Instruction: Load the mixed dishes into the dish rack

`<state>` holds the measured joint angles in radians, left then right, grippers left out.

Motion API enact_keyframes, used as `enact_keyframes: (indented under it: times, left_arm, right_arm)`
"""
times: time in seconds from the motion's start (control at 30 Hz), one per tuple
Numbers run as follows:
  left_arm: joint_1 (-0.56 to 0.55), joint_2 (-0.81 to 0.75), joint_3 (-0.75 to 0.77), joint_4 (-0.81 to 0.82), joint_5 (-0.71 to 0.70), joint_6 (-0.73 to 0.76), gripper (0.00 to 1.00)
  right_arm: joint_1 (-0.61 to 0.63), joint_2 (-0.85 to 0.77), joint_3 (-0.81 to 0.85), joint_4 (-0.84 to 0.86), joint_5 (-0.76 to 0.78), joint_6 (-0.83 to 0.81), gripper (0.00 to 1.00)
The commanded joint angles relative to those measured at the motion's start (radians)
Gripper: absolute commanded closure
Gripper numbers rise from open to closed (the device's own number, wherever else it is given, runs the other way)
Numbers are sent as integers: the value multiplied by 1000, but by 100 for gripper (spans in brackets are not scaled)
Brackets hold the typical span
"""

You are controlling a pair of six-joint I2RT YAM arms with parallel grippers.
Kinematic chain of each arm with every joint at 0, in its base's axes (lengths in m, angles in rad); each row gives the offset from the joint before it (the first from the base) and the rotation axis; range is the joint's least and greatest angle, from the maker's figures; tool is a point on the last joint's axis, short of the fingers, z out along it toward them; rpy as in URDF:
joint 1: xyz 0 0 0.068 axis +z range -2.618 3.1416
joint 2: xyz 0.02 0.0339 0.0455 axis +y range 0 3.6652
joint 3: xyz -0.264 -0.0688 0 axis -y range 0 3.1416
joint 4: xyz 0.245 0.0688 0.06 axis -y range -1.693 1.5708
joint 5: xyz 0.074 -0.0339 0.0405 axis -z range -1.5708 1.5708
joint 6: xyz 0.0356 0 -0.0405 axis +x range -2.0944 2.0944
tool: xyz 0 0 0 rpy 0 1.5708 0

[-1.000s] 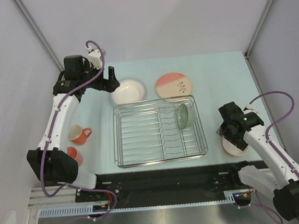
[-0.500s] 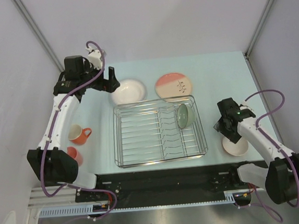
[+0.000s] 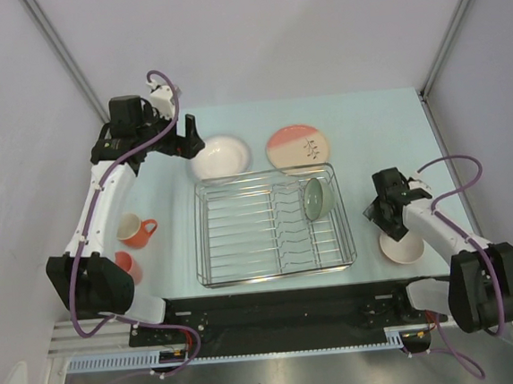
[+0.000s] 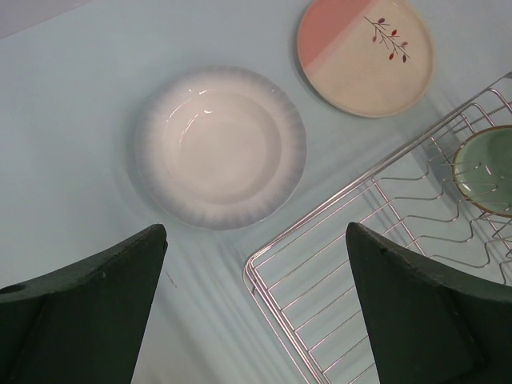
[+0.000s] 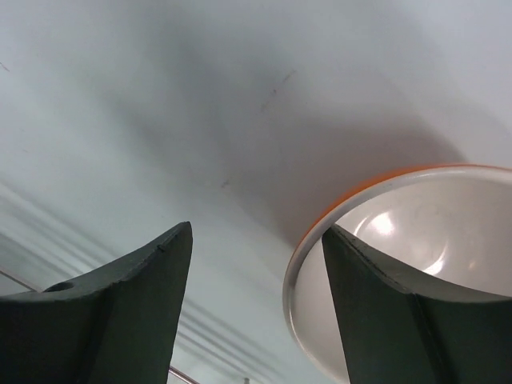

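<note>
Hovering just beyond the far left corner of the dish rack (image 3: 242,234), the left gripper (image 4: 256,236) has its fingers spread wide and grasps nothing, with the white shallow bowl (image 4: 220,146) on the table below it. The pink-and-cream plate with leaf mark (image 3: 299,146) lies flat just behind the rack's far edge. The sage green bowl (image 3: 316,197) stands on edge among the tines near the rack's far right corner. To the right of the rack, the right gripper (image 5: 256,230) is low over the orange-outside white-inside bowl (image 5: 416,240), its fingers apart and straddling the rim, one outside and one over the white inside, not clamped. To the rack's left, well apart from it, the orange mug (image 3: 132,230) and the small pink cup (image 3: 126,264) sit on the table.
</note>
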<state>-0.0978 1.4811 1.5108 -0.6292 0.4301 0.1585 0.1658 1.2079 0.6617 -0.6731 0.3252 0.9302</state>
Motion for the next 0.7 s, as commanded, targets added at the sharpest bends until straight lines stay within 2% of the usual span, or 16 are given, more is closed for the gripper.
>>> enact_keyframes:
  times: [0.0,0.23,0.4,0.67]
  left_arm:
    - [7,-11,-6,26,27,9,0]
    - [10,-16,-17,31,24,7,0]
    - [10,-13,-21,34,24,-2,0]
    - [18,-16,-35,32,15,9,0]
  right_arm:
    - [-23,31,19,162,-14,-11,28]
    - [-40,194,117,263,-63,-27,29]
    - [-31,334,254,291,-100,-31,31]
    - [15,294,335,248,-57,-54,31]
